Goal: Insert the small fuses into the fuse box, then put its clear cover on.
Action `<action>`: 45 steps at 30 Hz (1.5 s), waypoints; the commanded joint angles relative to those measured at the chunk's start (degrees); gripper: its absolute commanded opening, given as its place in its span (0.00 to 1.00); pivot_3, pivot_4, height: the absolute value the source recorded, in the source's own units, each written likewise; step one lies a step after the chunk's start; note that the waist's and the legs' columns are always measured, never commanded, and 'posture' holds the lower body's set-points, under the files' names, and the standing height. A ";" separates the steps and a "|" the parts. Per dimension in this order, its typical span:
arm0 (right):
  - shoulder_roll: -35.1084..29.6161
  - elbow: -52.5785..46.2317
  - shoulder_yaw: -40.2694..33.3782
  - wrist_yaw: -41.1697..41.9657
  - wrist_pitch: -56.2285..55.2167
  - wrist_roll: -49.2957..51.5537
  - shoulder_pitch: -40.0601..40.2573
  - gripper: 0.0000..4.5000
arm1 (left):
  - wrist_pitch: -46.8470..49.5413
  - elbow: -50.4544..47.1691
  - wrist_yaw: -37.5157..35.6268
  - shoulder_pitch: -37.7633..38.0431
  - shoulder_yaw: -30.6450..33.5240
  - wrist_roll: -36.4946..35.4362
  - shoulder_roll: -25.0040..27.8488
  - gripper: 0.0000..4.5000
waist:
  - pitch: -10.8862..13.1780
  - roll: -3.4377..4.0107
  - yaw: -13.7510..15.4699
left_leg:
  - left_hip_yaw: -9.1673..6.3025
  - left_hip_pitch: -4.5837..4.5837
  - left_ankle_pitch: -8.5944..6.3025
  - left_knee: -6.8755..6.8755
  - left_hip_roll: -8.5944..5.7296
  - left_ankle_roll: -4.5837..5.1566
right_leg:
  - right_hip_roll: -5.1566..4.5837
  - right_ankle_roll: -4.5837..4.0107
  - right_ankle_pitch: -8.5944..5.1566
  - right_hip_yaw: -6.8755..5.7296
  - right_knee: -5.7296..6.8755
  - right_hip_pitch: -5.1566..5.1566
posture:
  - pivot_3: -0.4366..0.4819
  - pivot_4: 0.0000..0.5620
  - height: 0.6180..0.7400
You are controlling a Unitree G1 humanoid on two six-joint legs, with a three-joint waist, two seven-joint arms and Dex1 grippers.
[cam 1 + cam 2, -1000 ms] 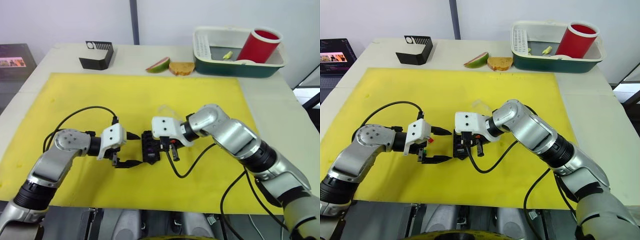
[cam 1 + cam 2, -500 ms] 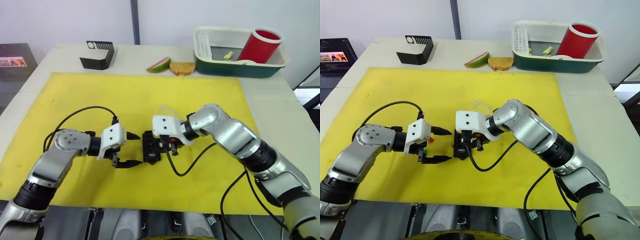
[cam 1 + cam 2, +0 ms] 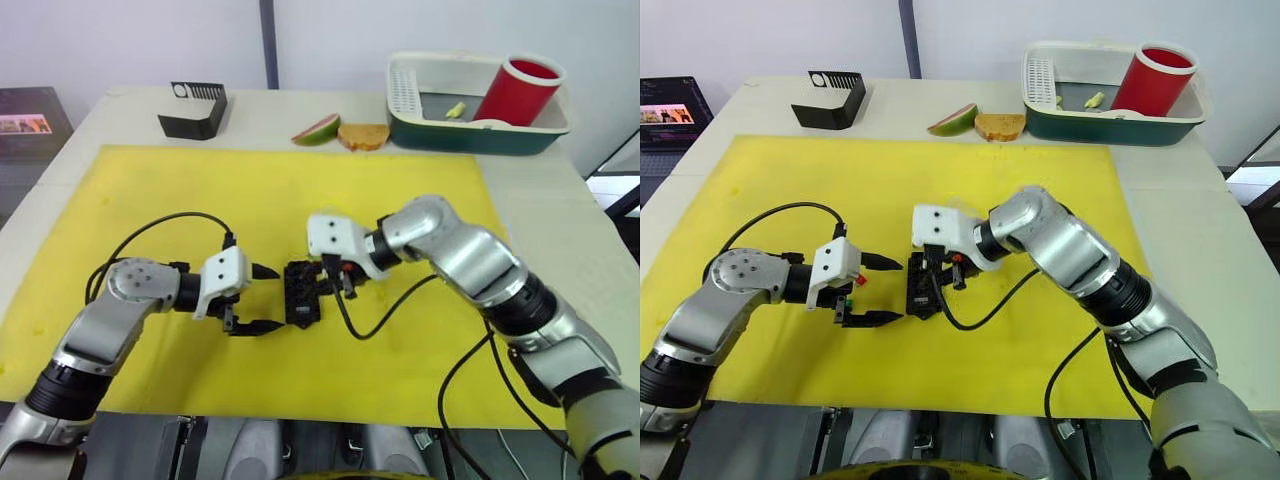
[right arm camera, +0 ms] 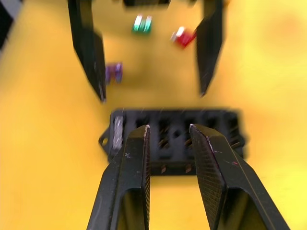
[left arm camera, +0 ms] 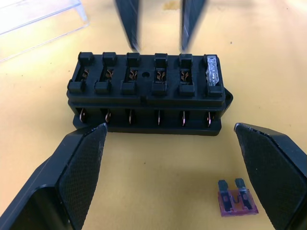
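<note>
A yellow mat (image 3: 300,200) covers the pale desk (image 3: 540,215); a black slotted stand (image 3: 194,108) sits upper left, a green basin (image 3: 470,130) with a red cup (image 3: 518,90) upper right. At frame centre the fuse box (image 3: 301,293) lies on the mat, one grey fuse (image 5: 213,73) in an end slot. The left tool (image 3: 262,299) is spread wide beside it, grasping nothing. The right tool (image 4: 168,139) hovers over it, fingers narrowly parted and empty. A purple fuse (image 5: 237,197), green fuse (image 4: 142,24) and red fuse (image 4: 183,37) lie loose nearby; the clear cover (image 5: 38,19) rests just behind the box.

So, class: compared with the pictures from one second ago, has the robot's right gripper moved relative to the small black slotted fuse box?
Yes. The right gripper has lifted and drawn back from the black fuse box, towards the far table edge; the box stays put.
</note>
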 commanded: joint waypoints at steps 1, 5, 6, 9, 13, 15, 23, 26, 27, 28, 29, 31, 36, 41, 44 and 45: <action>-0.21 -1.66 -2.40 1.34 -0.45 2.29 -1.09 0.31 | 1.69 -2.23 -2.86 -0.27 3.87 -3.21 3.73 1.00 | 0.00 0.00 -0.01 | -0.01 0.00 0.00 0.00 0.00 0.00 | 0.00 0.00 0.00 0.00 0.00 0.00 | 0.48 0.27 1.00; -1.93 -2.83 -5.47 3.52 -3.59 4.97 0.64 0.31 | 6.15 -4.06 -4.03 0.83 8.49 -8.59 6.82 1.00 | 0.00 0.00 0.04 | 0.00 -0.01 0.00 0.00 0.00 0.00 | -0.01 0.00 0.00 0.01 -0.01 0.00 | 0.48 0.27 1.00; -2.50 -3.27 -6.44 3.90 -4.38 5.61 1.24 0.31 | 7.36 -4.35 -3.93 1.18 10.02 -10.01 7.24 1.00 | 0.00 0.00 0.12 | -0.01 -0.01 0.00 0.00 0.00 0.00 | -0.01 0.00 0.00 0.01 -0.02 0.00 | 0.48 0.27 1.00; -4.59 -4.40 -10.02 4.64 -5.08 8.00 3.04 0.31 | 10.64 -3.77 -4.00 2.99 15.21 -13.18 9.62 1.00 | 0.00 0.00 0.07 | -0.03 -0.02 -0.01 0.00 -0.01 0.01 | -0.03 0.00 0.00 0.01 -0.05 0.02 | 0.48 0.27 1.00; -7.43 -5.22 -14.90 3.81 -7.70 9.30 6.66 0.31 | 10.83 0.57 -6.07 8.00 22.12 -13.36 14.22 1.00 | 0.01 0.01 -0.12 | -0.04 -0.01 0.00 -0.02 0.01 0.00 | -0.03 0.00 0.00 0.01 -0.05 0.00 | 0.48 0.27 1.00; -8.49 -6.08 -16.20 3.92 -8.72 9.93 8.40 0.31 | 9.53 3.69 -6.96 10.36 23.84 -12.28 15.70 1.00 | 0.01 0.02 -0.13 | -0.04 -0.01 0.00 -0.04 0.01 -0.02 | -0.03 -0.01 0.00 0.01 -0.05 -0.01 | 0.48 0.27 1.00; -10.04 -9.14 -19.43 3.37 -11.55 11.93 9.91 0.31 | 21.62 19.01 -11.47 10.64 26.68 -18.27 18.49 1.00 | 0.02 0.03 0.05 | -0.04 -0.01 0.00 -0.05 0.01 -0.02 | -0.05 -0.02 -0.01 0.01 -0.08 0.00 | 0.48 0.27 1.00; -10.41 -9.33 -19.54 2.58 -11.82 11.90 10.28 0.31 | 24.08 23.83 -11.56 8.14 25.18 -18.27 18.34 1.00 | 0.02 0.03 0.13 | -0.04 -0.01 0.00 -0.05 0.01 -0.02 | -0.06 -0.02 -0.01 0.01 -0.08 -0.01 | 0.48 0.27 1.00; -10.45 -9.39 -19.47 2.27 -11.92 11.80 10.45 0.31 | 25.73 25.00 -11.41 6.81 24.66 -18.80 18.03 1.00 | 0.01 0.02 0.15 | -0.03 -0.01 0.00 -0.05 0.01 -0.02 | -0.06 -0.02 -0.01 0.01 -0.08 -0.01 | 0.48 0.27 1.00; -10.50 -9.51 -19.40 2.05 -11.98 11.80 10.67 0.31 | 29.70 26.57 -10.11 4.15 25.01 -21.00 16.58 1.00 | 0.02 0.03 0.23 | -0.03 -0.01 0.00 -0.05 0.01 -0.02 | -0.07 -0.02 -0.01 0.01 -0.08 -0.01 | 0.48 0.27 1.00; -10.53 -9.61 -19.34 1.87 -12.03 11.88 10.84 0.31 | 33.91 28.33 -8.28 1.35 25.48 -22.96 15.02 1.00 | 0.01 0.02 0.26 | -0.03 -0.01 0.00 -0.05 0.00 -0.02 | -0.08 -0.02 -0.01 0.01 -0.08 0.00 | 0.48 0.27 1.00; -10.48 -9.75 -19.15 1.46 -11.93 12.07 10.93 0.31 | 38.86 30.18 -6.62 -1.60 25.56 -24.62 13.38 1.00 | 0.00 -0.01 0.31 | -0.04 -0.03 -0.01 -0.02 -0.01 -0.01 | -0.09 -0.01 -0.01 0.01 -0.07 0.00 | 0.48 0.27 1.00; -10.82 -10.47 -18.78 0.38 -11.61 12.14 11.36 0.31 | 41.98 35.22 -8.53 -2.72 19.81 -21.99 13.13 1.00 | -0.01 -0.03 -0.38 | 0.06 -0.03 -0.02 -0.05 -0.01 0.02 | -0.08 0.00 0.00 0.03 -0.03 -0.08 | 0.48 0.27 1.00; -11.35 -11.17 -18.46 -0.26 -10.56 12.31 11.23 0.31 | 43.93 37.74 -9.70 -5.37 14.18 -20.21 12.40 1.00 | -0.02 -0.05 0.15 | 0.05 -0.03 0.00 -0.02 0.00 -0.02 | -0.08 -0.01 -0.01 0.03 0.05 -0.10 | 0.48 0.27 1.00; -11.71 -12.01 -18.37 -0.40 -9.71 12.84 11.43 0.31 | 43.94 39.04 -10.10 -7.71 12.87 -19.56 11.37 1.00 | -0.03 -0.05 0.28 | 0.04 -0.03 -0.01 -0.01 -0.03 0.01 | -0.14 -0.02 -0.01 0.03 0.03 -0.08 | 0.48 0.27 1.00; -11.80 -12.14 -18.27 -0.47 -9.64 12.79 11.46 0.31 | 43.84 39.40 -10.40 -8.20 12.38 -19.24 11.14 1.00 | -0.03 -0.04 0.24 | 0.03 -0.03 -0.02 -0.01 -0.03 0.01 | -0.14 -0.02 -0.01 0.03 0.03 -0.08 | 0.48 0.27 1.00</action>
